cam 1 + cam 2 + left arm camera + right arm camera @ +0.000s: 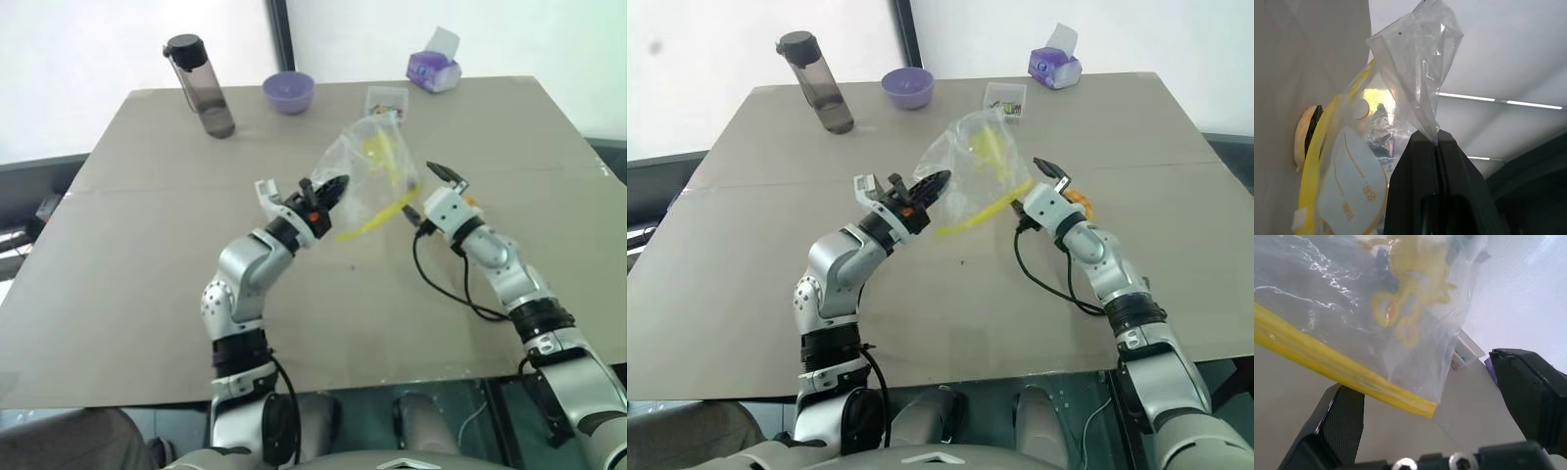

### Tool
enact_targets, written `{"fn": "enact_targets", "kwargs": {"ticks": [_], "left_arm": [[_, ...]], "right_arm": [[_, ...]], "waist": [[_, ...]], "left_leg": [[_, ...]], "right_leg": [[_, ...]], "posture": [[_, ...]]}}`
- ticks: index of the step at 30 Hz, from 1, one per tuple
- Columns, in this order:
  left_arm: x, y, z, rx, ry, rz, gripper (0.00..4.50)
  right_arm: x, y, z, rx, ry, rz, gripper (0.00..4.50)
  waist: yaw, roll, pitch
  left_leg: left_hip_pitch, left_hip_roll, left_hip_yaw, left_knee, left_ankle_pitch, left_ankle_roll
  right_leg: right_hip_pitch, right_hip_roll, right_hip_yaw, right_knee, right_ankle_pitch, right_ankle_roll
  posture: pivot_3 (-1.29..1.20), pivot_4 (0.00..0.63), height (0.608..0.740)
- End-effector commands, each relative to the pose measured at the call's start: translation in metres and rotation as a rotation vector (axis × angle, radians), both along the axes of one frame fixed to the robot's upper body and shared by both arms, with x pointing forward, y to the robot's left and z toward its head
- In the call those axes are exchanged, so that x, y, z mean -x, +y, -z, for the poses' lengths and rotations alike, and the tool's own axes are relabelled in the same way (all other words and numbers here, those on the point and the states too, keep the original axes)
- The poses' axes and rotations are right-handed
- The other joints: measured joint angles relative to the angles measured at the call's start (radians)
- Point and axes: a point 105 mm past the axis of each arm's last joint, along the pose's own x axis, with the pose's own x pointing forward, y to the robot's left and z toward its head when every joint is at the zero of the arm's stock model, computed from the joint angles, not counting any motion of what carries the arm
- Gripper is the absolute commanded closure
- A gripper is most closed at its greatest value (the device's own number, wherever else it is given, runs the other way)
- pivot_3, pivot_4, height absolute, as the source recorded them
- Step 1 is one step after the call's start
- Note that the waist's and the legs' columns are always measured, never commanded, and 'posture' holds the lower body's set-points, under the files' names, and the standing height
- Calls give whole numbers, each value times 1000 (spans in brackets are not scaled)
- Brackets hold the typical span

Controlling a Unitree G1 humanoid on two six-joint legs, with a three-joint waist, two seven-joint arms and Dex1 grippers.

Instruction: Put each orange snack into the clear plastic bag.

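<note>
Now the left tool (323, 196) pinches the clear plastic bag (372, 171) aloft; the right tool (1435, 396), spread, must catch its yellow-sealed mouth beside it.

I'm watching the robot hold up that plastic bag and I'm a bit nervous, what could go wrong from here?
The left gripper pinches only a thin fold of the bag, so the plastic could slip out or tear.

The right gripper is open at the yellow seal strip; if it closes badly, it may miss the edge and the mouth won't open.

The orange snack lies right beside the right wrist and could get knocked across the table.
</note>
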Motion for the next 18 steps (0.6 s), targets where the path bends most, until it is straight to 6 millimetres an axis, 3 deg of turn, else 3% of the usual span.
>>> {"fn": "enact_targets", "kwargs": {"ticks": [1,7,17,18], "left_arm": [[4,1,-10,21,-39,2,4500],[4,0,-8,23,-30,1,4500],[8,8,-8,-108,-133,-14,4500],[8,8,-8,-128,-150,-15,4241]], "right_arm": [[-1,4,-22,-41,-67,-16,1308],[2,11,-23,-36,-75,-51,4317],[3,5,-29,14,-94,-52,4419],[3,4,-30,20,-98,-50,4471]], "waist": [[0,0,0],[0,0,0],[-1,0,0],[-1,0,0]], "left_leg": [[0,0,0,0,0,0],[0,0,0,0,0,0],[0,0,0,-1,0,0],[0,0,0,-1,0,0]], "right_leg": [[0,0,0,0,0,0],[0,0,0,0,0,0],[-1,0,0,0,0,0],[0,0,0,0,0,0]], "posture": [[0,150,740],[0,150,740],[0,150,740],[0,150,740]]}}
